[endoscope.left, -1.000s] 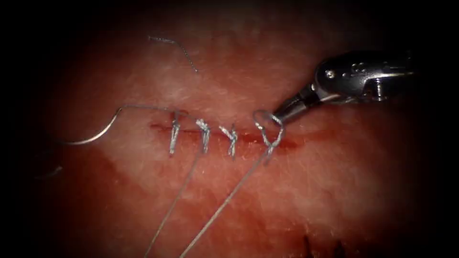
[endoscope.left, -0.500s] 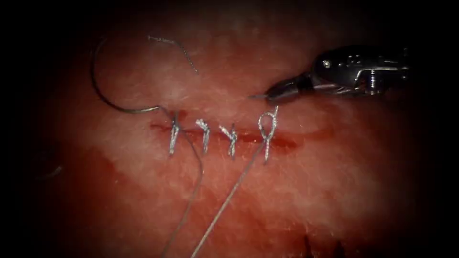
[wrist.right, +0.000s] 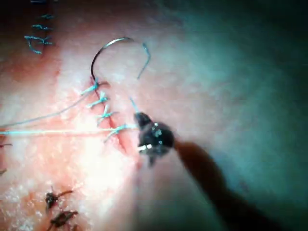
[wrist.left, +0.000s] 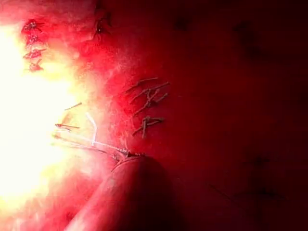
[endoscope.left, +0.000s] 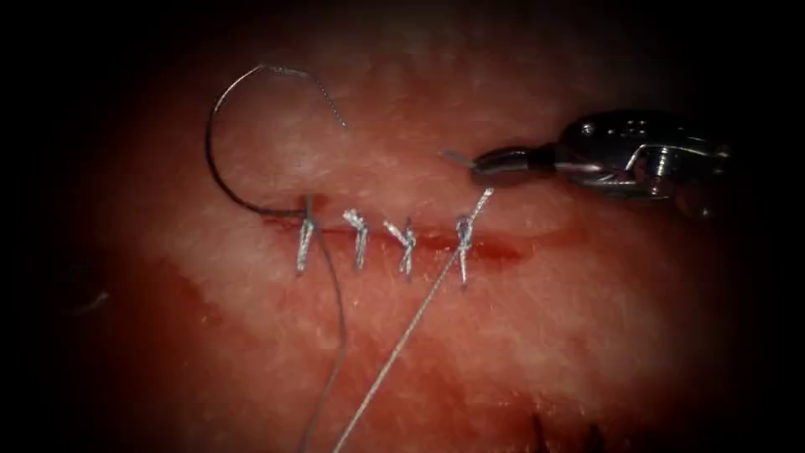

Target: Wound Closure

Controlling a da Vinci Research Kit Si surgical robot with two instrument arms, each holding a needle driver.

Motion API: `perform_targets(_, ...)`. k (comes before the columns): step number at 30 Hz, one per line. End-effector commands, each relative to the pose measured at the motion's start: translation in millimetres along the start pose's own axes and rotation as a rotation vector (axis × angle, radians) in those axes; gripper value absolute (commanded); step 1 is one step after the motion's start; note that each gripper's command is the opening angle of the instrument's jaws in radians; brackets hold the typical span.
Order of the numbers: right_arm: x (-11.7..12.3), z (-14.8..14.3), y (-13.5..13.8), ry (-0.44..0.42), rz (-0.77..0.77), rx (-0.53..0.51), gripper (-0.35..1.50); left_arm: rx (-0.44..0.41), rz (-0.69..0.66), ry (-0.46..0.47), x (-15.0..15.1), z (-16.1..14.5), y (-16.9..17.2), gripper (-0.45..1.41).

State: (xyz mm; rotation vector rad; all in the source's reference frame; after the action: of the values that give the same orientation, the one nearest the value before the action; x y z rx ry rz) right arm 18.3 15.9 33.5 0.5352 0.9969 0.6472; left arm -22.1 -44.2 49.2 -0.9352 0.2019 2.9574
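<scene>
The cut [endoscope.left: 511, 249] runs across the tissue [endoscope.left: 587, 335], with several stitches [endoscope.left: 360, 239] over its left part. At the rightmost stitch sits a knot [endoscope.left: 464, 228]. My right tool [endoscope.left: 480, 168] hovers just above and right of it, jaws shut on the thread's short end; it shows again as right tool [wrist.right: 139, 118]. From the knot a taut long thread [endoscope.left: 402, 335] slants to the lower edge. The curved needle [endoscope.left: 210, 147] lies free on the tissue above the cut's left end, not in the tissue, also visible as needle [wrist.right: 103, 48]. Thread [wrist.left: 96, 143] runs into my left tool [wrist.left: 127, 156].
A cut end of thread [endoscope.left: 323, 92] lies on the tissue above the stitches. A second strand [endoscope.left: 340, 327] drops from the leftmost stitch to the lower edge. Red fluid [endoscope.left: 495, 252] pools in the open right part of the cut. Older dark stitches [wrist.right: 55, 197] sit nearby.
The right tool lifted up and right with the short end, and the open loop at the rightmost stitch closed into a knot. The needle was dragged right toward the leftmost stitch.
</scene>
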Motion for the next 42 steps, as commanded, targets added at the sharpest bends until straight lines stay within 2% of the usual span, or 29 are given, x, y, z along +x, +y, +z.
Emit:
perform_targets(1, -1.1, 0.3, -0.8, 0.005, 0.024, 0.003, -0.35, -0.01, 0.0, -0.001, -0.1, -0.4, 1.8, -0.45)
perform_targets(9, -1.4, -0.4, -0.7, 0.018, 0.051, -0.018, -0.35, -0.047, 0.018, 0.015, -1.2, -1.8, 3.6, -0.45)
perform_targets(16, -1.1, -0.3, 1.5, 0.022, 0.069, -0.068, -0.35, -0.102, 0.052, 0.043, -1.1, -1.9, 7.1, -0.45)
perform_targets(23, -1.0, 0.0, 3.0, 0.025, 0.076, -0.096, -0.35, -0.122, 0.068, 0.057, -1.7, -2.1, 9.9, -0.45)
perform_targets(32, -1.0, 0.0, 3.1, 0.029, 0.087, -0.105, -0.35, -0.136, 0.079, 0.071, -2.3, -2.2, 10.1, -0.45)
perform_targets(36, -1.2, 0.3, 2.1, 0.045, 0.096, -0.107, -0.35, -0.141, 0.049, 0.09, -1.2, -3.1, 7.9, -0.45)
perform_targets(37, -1.2, 0.3, 1.9, 0.057, 0.103, -0.106, -0.21, -0.135, 0.035, 0.106, -0.8, -3.5, 7.1, -0.45)
perform_targets(38, -1.1, 0.1, 1.7, 0.079, 0.101, -0.103, 0.34, -0.127, -0.005, 0.13, -0.3, -4.1, 5.8, -0.45)
perform_targets(40, -0.8, -0.4, 1.5, 0.124, 0.097, -0.097, 0.98, -0.115, -0.065, 0.173, 0.6, -5.1, 3.5, -0.45)
perform_targets(42, -0.5, -1.2, 1.2, 0.171, 0.102, -0.093, 1.21, -0.103, -0.13, 0.228, 1.8, -6.4, 0.3, -0.45)
